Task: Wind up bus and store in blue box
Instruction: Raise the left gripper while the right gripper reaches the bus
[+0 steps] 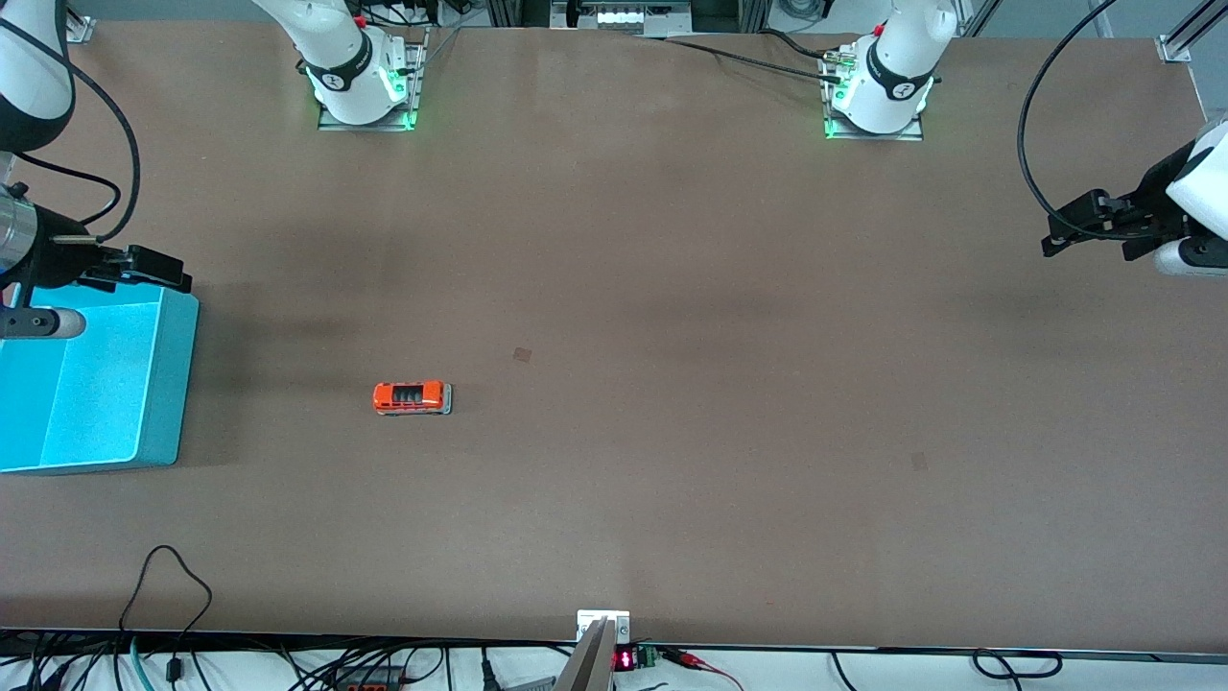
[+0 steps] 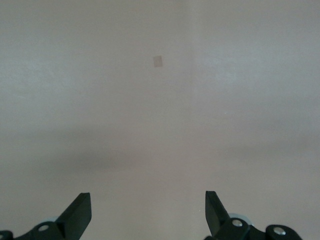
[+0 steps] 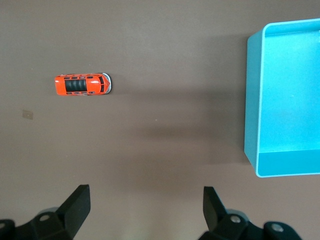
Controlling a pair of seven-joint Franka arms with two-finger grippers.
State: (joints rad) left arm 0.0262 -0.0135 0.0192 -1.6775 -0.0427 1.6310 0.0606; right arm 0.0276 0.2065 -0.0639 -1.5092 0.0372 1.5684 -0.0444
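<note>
Both grippers open, empty — right gripper [image 1: 158, 272] over bare table beside blue box [image 1: 168, 384], left gripper [image 1: 1089, 230] waits at its table end; bus [image 1: 412, 397] on table [image 1: 672, 432], well apart from box

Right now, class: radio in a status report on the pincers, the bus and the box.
Both pincers open, empty: left pincer waits over bare table, right pincer above bare table beside the blue box. Bus on table beside box, untouched. Nothing between them.
</note>
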